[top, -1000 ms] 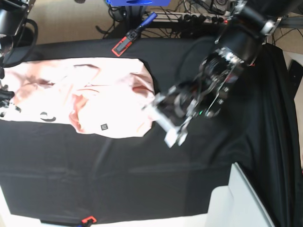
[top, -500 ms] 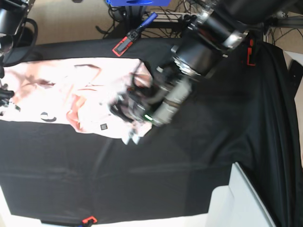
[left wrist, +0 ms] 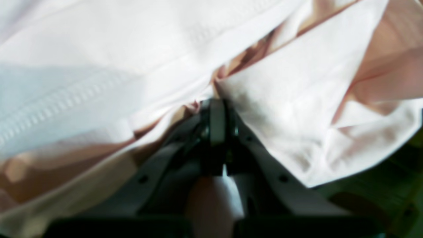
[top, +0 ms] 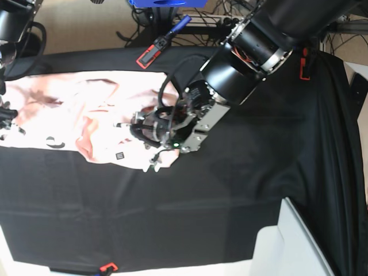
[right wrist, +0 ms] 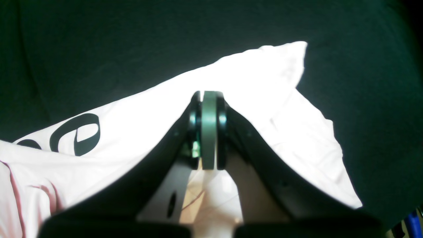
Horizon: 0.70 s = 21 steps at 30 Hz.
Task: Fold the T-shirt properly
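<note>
Black cloth covers the worktop point(top: 241, 190), where the shirt point(top: 69, 109) lies stretched between both tools, each pinching fabric: the left tool point(top: 150, 127) grips its near end, the right tool point(right wrist: 208, 99) its far end, long axis running between them.

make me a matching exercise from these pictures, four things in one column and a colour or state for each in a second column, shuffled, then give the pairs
Things:
1. T-shirt
2. table cloth
3. left tool
4. clamp at the cloth's far edge

Colour or state:
A. black, spread across the table
B. red and black
C. pale pink, wrinkled, with dark lettering
D. shut on pink fabric

Pairs: 1-C, 2-A, 3-D, 4-B
</note>
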Tool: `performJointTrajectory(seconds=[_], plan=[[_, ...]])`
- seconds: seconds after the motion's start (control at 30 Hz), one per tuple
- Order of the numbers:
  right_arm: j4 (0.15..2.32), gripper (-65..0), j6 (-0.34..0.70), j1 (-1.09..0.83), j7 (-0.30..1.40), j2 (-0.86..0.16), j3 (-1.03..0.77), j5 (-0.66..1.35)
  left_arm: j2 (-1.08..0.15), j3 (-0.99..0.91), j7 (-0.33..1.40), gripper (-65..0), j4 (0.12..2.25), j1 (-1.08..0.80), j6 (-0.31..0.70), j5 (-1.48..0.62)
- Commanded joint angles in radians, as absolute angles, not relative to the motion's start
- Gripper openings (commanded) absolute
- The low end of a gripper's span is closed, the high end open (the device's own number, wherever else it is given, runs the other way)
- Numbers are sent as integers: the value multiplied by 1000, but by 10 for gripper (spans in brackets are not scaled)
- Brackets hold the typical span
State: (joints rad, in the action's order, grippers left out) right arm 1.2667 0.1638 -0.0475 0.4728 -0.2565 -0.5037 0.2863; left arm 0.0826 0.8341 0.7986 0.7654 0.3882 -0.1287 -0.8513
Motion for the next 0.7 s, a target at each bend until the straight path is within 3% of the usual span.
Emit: performJointTrajectory(seconds=[0.0,0.17,0.37,0.57,0.67], plan=[[1283,-650,165,-31,452,-277,-509,295,10,840,832,-650,707,363,-274,-673],[1283,-506,165,-15,453,-275,-526,297,-33,840,834,-650,708,358,-274,-677],[1104,-373,177,111,568,-318,-740,297,-64,840,829,-650,710,346,-274,-674],[782,-303,412,209,601,-456,-814,297,-93,839,829,-650,710,344,-274,-677],[653,-238,438,245,599,-507,-860,297,-99,839,829,-650,710,338,-274,-677]])
